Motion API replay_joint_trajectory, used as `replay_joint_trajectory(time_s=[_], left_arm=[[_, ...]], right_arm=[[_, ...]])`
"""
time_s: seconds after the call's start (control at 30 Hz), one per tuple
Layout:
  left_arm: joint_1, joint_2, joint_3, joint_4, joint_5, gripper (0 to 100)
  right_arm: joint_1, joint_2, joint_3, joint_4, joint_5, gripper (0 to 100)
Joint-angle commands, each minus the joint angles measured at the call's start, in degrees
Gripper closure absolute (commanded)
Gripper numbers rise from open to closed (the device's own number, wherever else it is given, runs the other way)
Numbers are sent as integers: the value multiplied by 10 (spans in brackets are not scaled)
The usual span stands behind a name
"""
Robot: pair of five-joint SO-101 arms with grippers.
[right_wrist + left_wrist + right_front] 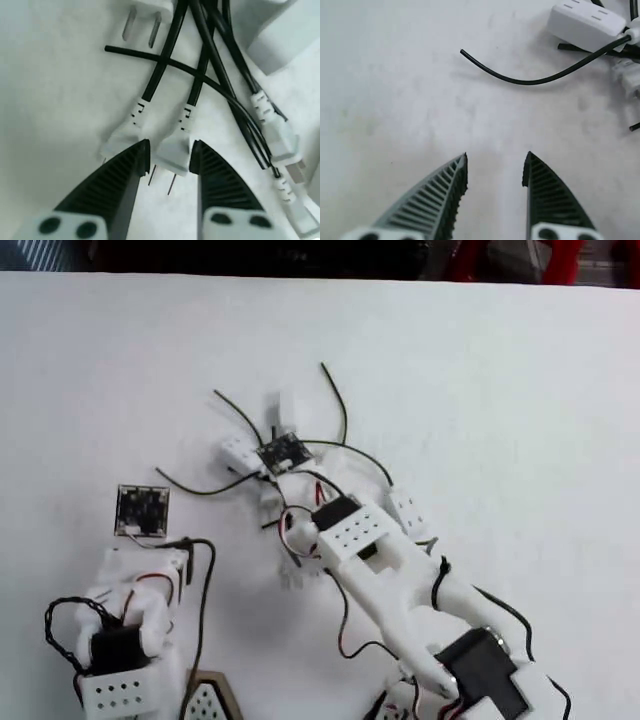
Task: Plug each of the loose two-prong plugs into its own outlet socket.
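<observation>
Plugs (127, 137) on black cords (160, 75) lie tangled mid-table. Left gripper (496, 156) hovers spread over bare table (395, 75), an outlet socket (585, 22) farther off. Right gripper (170, 144) straddles one plug (174, 152), jaws narrowly apart. I judge grasping is in hand; next it must close and lift. Its wrist view reveals the prongs (171, 184), while in the high view the arm covers them.
</observation>
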Motion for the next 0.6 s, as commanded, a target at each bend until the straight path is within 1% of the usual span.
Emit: replay_joint_trajectory(time_s=[0.0,0.13,0.27,0.47,0.57], left_arm=[[-5,-6,-4,-12,-5,810],[-5,-6,-4,-11,-5,811],[-5,-6,-4,-11,-5,811],[-5,-6,-4,-11,-5,811],[-5,-6,-4,-11,-5,811]], right_arm=[[14,17,-38,-7,-1,916],[35,52,-57,1,-1,888],[40,82,-96,52,-4,854],[36,135,-114,61,-4,854],[36,154,-120,73,-4,889]])
